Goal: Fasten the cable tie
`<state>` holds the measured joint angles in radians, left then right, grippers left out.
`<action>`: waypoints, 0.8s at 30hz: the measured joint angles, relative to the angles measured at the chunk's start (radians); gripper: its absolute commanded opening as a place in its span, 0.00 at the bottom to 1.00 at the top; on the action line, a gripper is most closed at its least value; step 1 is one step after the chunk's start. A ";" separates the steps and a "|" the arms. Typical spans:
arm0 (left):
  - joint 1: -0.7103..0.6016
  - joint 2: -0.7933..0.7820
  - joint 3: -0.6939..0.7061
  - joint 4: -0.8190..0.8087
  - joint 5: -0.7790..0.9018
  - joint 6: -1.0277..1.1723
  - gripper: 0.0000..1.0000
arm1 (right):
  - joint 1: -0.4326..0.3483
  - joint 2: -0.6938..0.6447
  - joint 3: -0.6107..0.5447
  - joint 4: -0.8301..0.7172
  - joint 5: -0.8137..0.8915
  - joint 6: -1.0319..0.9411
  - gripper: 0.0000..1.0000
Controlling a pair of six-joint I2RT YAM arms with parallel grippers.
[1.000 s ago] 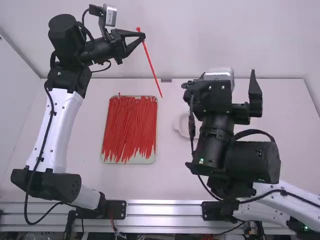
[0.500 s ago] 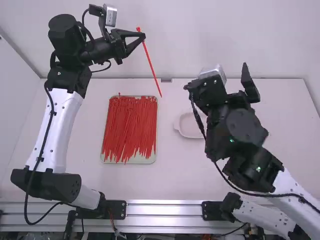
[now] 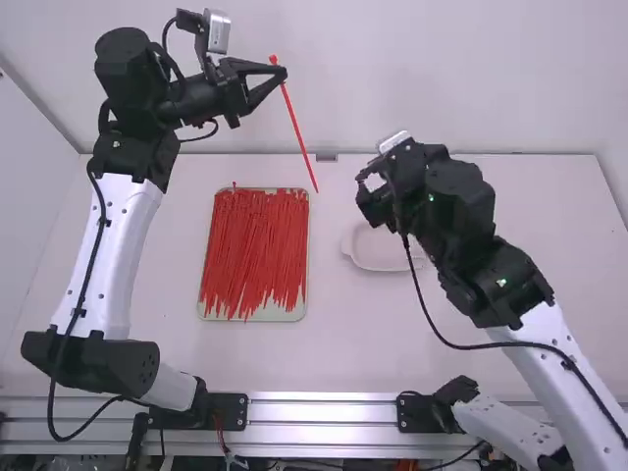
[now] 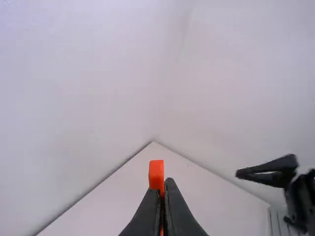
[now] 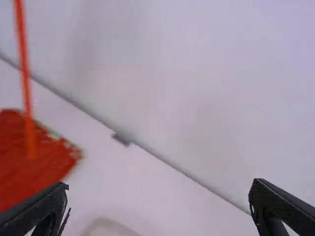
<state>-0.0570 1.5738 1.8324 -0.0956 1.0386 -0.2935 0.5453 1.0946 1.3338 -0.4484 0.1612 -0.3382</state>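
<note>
My left gripper (image 3: 279, 71) is raised high above the back of the table and is shut on the head end of one red cable tie (image 3: 297, 128). The tie hangs down and to the right from it. In the left wrist view the tie's orange head (image 4: 156, 173) sticks out just past the closed fingertips (image 4: 162, 196). My right gripper (image 5: 157, 211) is open, its fingers spread wide with nothing between them. It sits right of the hanging tie (image 5: 23, 73) and faces it.
A tray (image 3: 302, 312) heaped with a great many red cable ties lies on the table below the left gripper. A shallow white dish (image 3: 378, 253) sits to its right, under the right arm. The back wall stands close behind.
The right arm has swung its wrist down and to the left, from fingers pointing up to facing the hanging tie. The left arm and its tie have stayed put.
</note>
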 measured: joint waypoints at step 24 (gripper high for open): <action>-0.094 0.000 -0.027 0.137 0.410 -0.019 0.02 | -0.270 0.232 0.000 0.309 -1.443 0.151 0.98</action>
<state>-0.1509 1.5738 1.8050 0.0414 1.4483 -0.3122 0.2756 1.3262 1.3334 -0.1390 -1.2816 -0.1871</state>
